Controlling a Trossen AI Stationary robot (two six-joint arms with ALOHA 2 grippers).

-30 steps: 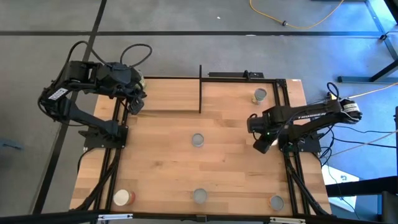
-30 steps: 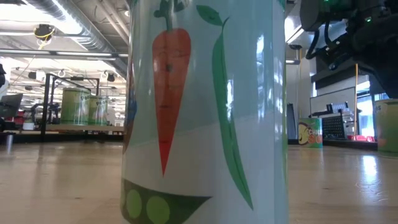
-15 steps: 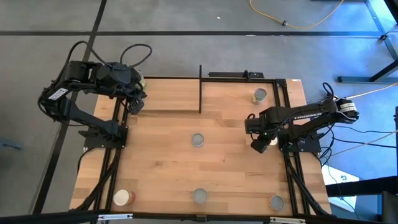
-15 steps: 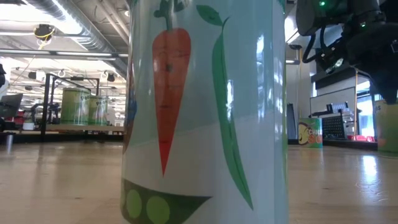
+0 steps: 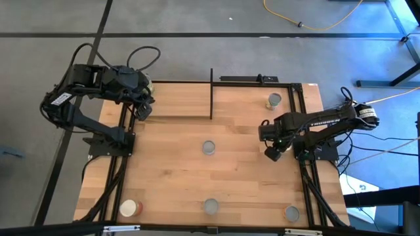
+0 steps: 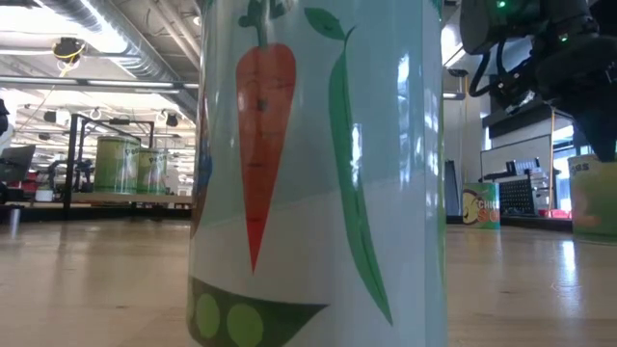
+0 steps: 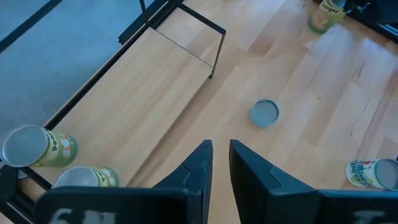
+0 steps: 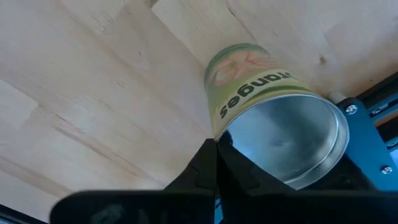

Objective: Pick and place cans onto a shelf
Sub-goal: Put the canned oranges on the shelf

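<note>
My left gripper (image 5: 140,109) hovers over the near left part of the shelf (image 5: 176,99), empty, its fingers (image 7: 219,155) a narrow gap apart. Two green-yellow cans (image 7: 37,147) (image 7: 84,177) stand on the shelf's left end. My right gripper (image 5: 271,155) is low at the table's right side, fingers shut (image 8: 216,155), right beside a green-yellow "oranges" can (image 8: 267,106), which also shows in the low view (image 6: 593,198). Other cans stand upright on the table: one at the centre (image 5: 209,147), one far right (image 5: 274,100), and three along the near edge (image 5: 130,208) (image 5: 210,207) (image 5: 291,213). My right gripper's shut fingers lie close against the oranges can's side just below its silvery top rim (image 8: 219,138). I cannot tell whether the outer side of a finger touches the can. The can stands on the table.
The shelf's black rods and an upright post (image 5: 211,92) stand at the far middle of the table. The near-edge middle can (image 6: 318,173) fills most of the low view. Black frame rails (image 5: 308,183) run beside each arm's base. Bare wood lies between the centre can and the near edge.
My right gripper has moved a little toward the table's left edge, staying low beside the oranges can.
</note>
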